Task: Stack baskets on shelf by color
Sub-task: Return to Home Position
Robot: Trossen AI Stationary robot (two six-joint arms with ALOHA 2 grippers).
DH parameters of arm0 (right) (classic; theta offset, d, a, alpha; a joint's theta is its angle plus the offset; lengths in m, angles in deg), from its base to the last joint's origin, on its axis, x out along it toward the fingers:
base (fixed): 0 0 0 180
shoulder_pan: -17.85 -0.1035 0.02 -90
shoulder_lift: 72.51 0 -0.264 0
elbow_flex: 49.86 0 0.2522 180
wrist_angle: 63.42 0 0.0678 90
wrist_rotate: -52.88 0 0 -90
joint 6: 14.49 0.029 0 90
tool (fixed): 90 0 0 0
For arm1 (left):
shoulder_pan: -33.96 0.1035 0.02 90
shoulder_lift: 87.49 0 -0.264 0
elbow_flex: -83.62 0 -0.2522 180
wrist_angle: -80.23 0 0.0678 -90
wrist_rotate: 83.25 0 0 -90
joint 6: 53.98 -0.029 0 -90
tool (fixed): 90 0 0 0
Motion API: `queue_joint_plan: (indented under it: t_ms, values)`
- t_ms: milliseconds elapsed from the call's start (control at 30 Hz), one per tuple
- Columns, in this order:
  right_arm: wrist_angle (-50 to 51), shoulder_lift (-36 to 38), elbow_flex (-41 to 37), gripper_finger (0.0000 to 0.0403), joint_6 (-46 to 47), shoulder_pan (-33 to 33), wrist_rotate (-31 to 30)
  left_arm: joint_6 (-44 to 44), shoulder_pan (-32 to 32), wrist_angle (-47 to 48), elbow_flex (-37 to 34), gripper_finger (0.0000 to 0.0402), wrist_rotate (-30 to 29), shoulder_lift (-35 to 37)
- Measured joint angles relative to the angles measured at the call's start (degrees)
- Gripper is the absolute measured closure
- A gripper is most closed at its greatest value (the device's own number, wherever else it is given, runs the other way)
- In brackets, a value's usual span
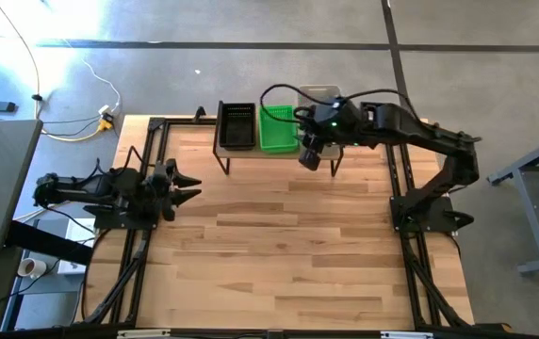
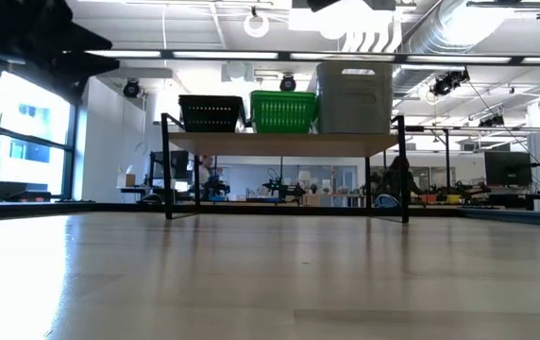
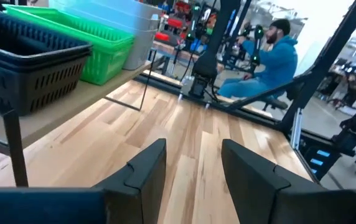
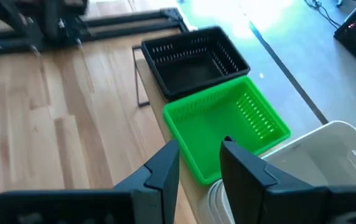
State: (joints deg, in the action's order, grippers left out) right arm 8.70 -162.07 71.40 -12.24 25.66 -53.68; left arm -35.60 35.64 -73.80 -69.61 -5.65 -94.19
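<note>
The shelf [image 2: 279, 143] stands at the table's far edge. On its top, from left to right, rest a black basket stack [image 1: 236, 125], a green stack [image 1: 277, 129] and a whitish-clear stack [image 2: 355, 96]. My right gripper [image 4: 200, 165] is open and empty. It hovers above the shelf's right part, over the green basket [image 4: 224, 127] and the whitish basket [image 4: 315, 162], and shows in the high view [image 1: 308, 153]. My left gripper [image 1: 189, 185] is open and empty, level, near the table's left edge; it also shows in its own wrist view [image 3: 193, 168].
Bare wooden tabletop [image 1: 288, 245] spreads in front of the shelf. Black frame rails [image 1: 397, 188] run along the table's left and right sides. A seated person [image 3: 271, 62] shows in the room beyond the table.
</note>
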Motion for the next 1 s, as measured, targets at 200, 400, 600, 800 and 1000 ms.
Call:
queue_joint_plan:
  t_ms: [200, 400, 600, 800, 1000]
  values:
    - [-0.23, 4.59, 0.00, 0.0300, 0.68, -0.48, 0.02, 0.39, 0.00, 0.25, -4.28, 0.0257, 1.68, 6.47]
    - [1.01, 9.85, 0.00, 0.0300, -0.64, -0.48, -0.65, 1.32, 0.00, -0.25, -7.76, 0.0257, 4.52, 6.44]
    - [7.14, 15.63, -1.03, 0.0300, -0.18, -1.53, -4.65, 0.35, 0.02, -0.74, -8.19, 0.0257, 5.52, 6.36]
    - [2.17, 25.47, -16.31, 0.0300, 4.80, -5.25, -7.72, 0.05, 0.02, -0.82, -8.21, 0.0257, 4.67, 6.27]
    - [-10.37, 35.74, -35.66, 0.0300, 7.16, -8.30, -8.92, -0.05, 0.01, -0.83, -8.21, 0.0257, 4.35, 6.27]
